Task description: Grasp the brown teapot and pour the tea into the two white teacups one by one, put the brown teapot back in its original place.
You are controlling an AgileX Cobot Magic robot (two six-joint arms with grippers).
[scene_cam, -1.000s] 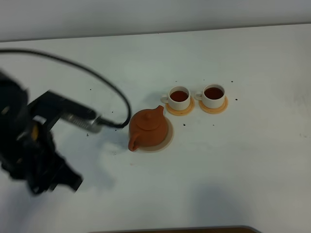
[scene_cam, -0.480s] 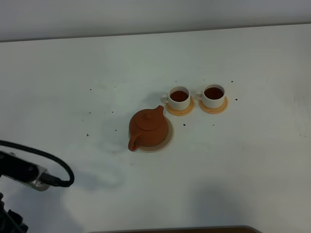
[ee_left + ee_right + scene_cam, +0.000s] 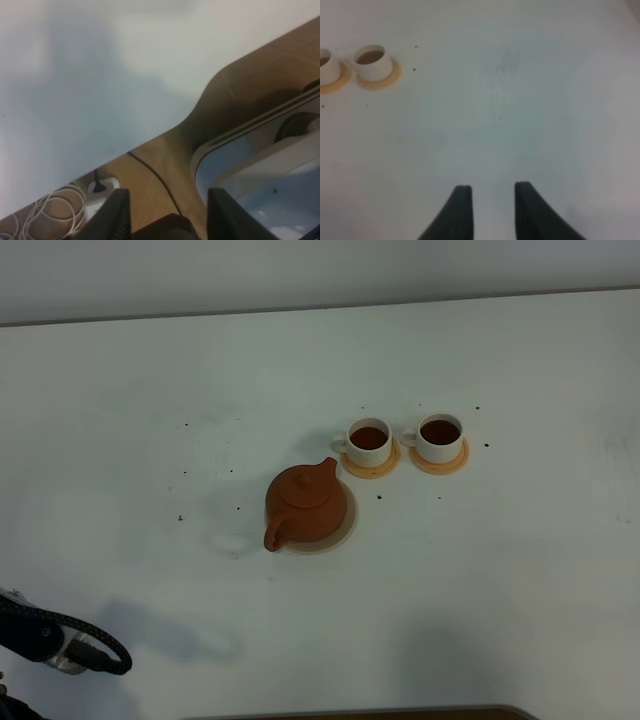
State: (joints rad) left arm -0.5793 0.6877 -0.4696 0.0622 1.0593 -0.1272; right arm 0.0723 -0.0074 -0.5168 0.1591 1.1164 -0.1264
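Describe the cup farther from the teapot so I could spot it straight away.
On the white table, find the brown teapot on its pale disc. Two white teacups on orange coasters stand beyond it; yours is the teacup at the row's far end, not its twin beside the pot.

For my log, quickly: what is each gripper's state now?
Left gripper: open, holding nothing.
Right gripper: open, holding nothing.
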